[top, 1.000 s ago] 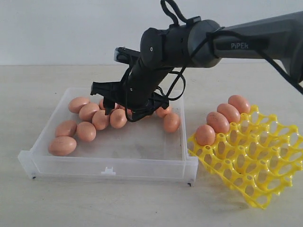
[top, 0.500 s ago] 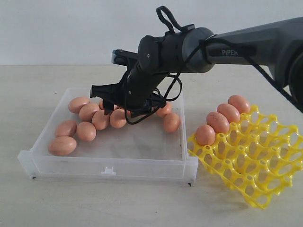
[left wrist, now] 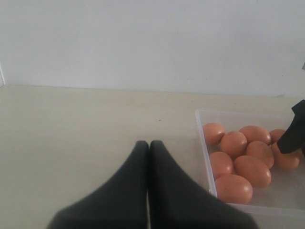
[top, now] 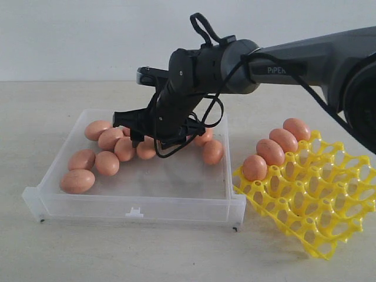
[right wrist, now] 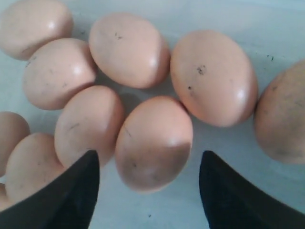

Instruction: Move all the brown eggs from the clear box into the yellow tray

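Several brown eggs (top: 77,181) lie in the clear box (top: 135,208), mostly along its left and back. Four more brown eggs (top: 270,151) sit in a row on the yellow tray (top: 317,205) to the right of the box. My right gripper (top: 154,140) reaches across into the box and hangs open just above the egg cluster. In the right wrist view the right gripper (right wrist: 148,155) straddles one egg (right wrist: 153,142), with both fingers apart from it. My left gripper (left wrist: 148,143) is shut on nothing, over the bare table beside the clear box (left wrist: 202,143).
The yellow tray stands tilted, its near corner close to the box's right wall (top: 228,176). The right arm's body (top: 211,59) and cables hang over the back of the box. A pale wall (top: 70,35) rises behind the table.
My right gripper has moved down and a little left, closer onto the egg cluster at the back of the box. No egg has moved.
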`<state>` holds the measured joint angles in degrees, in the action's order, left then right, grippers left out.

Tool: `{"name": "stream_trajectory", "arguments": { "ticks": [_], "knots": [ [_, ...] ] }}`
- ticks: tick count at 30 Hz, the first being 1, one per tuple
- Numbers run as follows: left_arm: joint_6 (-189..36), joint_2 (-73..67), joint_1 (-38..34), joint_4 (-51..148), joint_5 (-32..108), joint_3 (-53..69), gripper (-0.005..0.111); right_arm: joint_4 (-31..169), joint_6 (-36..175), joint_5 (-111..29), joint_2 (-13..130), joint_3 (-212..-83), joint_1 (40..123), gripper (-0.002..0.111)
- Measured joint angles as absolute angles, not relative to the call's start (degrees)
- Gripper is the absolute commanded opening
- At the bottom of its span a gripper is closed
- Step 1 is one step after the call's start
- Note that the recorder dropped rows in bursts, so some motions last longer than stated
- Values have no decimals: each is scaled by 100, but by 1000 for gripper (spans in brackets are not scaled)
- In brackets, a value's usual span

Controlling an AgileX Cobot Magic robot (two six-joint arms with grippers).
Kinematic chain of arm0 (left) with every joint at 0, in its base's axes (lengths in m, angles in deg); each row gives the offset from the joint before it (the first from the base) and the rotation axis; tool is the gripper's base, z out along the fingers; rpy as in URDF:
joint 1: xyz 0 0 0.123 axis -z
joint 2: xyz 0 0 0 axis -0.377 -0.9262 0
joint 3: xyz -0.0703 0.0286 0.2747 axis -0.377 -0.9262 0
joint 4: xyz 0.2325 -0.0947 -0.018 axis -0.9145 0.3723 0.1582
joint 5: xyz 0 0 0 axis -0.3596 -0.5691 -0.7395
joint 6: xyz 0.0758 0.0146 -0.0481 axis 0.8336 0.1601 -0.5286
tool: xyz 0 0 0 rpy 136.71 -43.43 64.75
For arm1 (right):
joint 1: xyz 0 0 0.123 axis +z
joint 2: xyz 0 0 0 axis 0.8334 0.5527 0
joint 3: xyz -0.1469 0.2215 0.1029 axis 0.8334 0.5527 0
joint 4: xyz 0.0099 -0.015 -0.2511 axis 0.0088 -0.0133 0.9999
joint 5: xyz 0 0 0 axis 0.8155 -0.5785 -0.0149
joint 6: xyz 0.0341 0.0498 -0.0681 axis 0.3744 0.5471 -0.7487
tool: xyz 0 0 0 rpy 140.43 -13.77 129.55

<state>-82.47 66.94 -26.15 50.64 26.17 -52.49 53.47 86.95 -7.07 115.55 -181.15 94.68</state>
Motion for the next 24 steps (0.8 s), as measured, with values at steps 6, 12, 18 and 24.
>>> {"name": "stream_trajectory", "arguments": {
  "ticks": [6,12,18,24],
  "knots": [
    [-8247,6694,-2615,5064,2617,-5249,-4,5347,8672,-676,11658,-18115,9468,58],
    [-8247,6694,-2615,5064,2617,-5249,-4,5347,8572,-654,11735,-18115,9468,58],
    [-8247,6694,-2615,5064,2617,-5249,-4,5347,8534,-727,11735,-18293,9468,58],
    [-8247,6694,-2615,5064,2617,-5249,-4,5347,8392,-597,11872,-18624,9468,58]
  ]
}}
